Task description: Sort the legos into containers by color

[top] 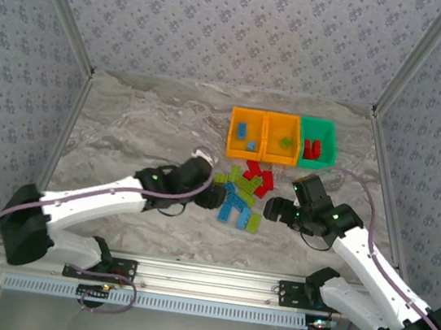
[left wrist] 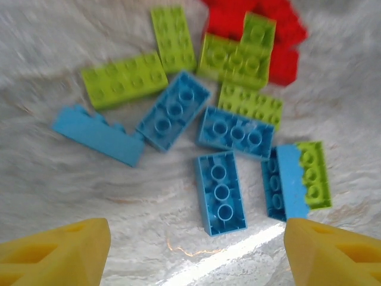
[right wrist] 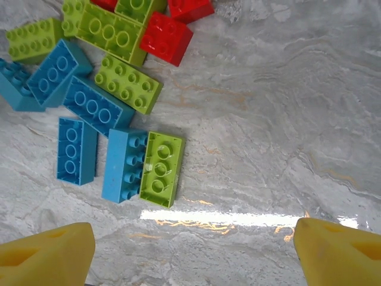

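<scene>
A pile of loose blue, lime green and red legos [top: 243, 193] lies in the middle of the table. My left gripper [top: 213, 193] hovers at the pile's left edge, open, with nothing between its yellow fingers [left wrist: 71, 250]. Just beyond them lies an upside-down blue brick [left wrist: 221, 192]. My right gripper [top: 274, 209] sits to the right of the pile, also open and empty. An upside-down green brick [right wrist: 161, 168] beside a blue brick [right wrist: 124, 165] lies ahead of it to the left. At the back stand three containers: an orange bin [top: 231, 134] with blue bricks, an orange bin [top: 266, 140] with a green brick, and a green bin [top: 332, 145] with red bricks.
Bare marble tabletop [top: 143, 129] stretches to the left and back of the pile. Patterned walls enclose the table on three sides. A metal rail [top: 204, 278] runs along the near edge by the arm bases.
</scene>
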Robot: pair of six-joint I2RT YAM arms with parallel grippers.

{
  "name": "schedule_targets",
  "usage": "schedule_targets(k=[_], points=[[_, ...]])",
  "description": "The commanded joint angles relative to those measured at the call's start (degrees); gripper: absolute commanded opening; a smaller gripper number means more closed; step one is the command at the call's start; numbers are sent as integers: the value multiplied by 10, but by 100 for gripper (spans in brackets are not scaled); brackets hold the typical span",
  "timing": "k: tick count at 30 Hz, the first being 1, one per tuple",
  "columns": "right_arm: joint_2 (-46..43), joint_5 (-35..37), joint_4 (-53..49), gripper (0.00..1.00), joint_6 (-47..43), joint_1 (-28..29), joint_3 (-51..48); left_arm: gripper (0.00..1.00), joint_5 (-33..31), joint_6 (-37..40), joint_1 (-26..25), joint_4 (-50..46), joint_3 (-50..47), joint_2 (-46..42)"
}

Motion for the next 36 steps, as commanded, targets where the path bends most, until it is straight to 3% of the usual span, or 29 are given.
schedule_targets(k=[1,8,12,17,20,26,29,36], points=[[0,-5,-1,90,21,-2,-11,76,-17,-44,-18,21,26,56],[-24,-13,-1,91,37,1,-34,70,30,11,-19,32,59,164],[-31,-14,-5,91,42,2,-40,59,55,13,-20,50,62,192],[-31,-17,-4,92,43,4,-35,43,39,20,-18,32,79,211],[-30,-17,-9,92,41,5,-22,32,41,26,-15,29,79,196],[-35,-14,-17,92,41,10,10,30,5,76,-9,-8,130,69],[-36,-7,-3,92,41,10,14,30,-36,114,36,-8,189,77],[-30,8,24,92,46,10,9,30,-44,173,154,45,415,301]])
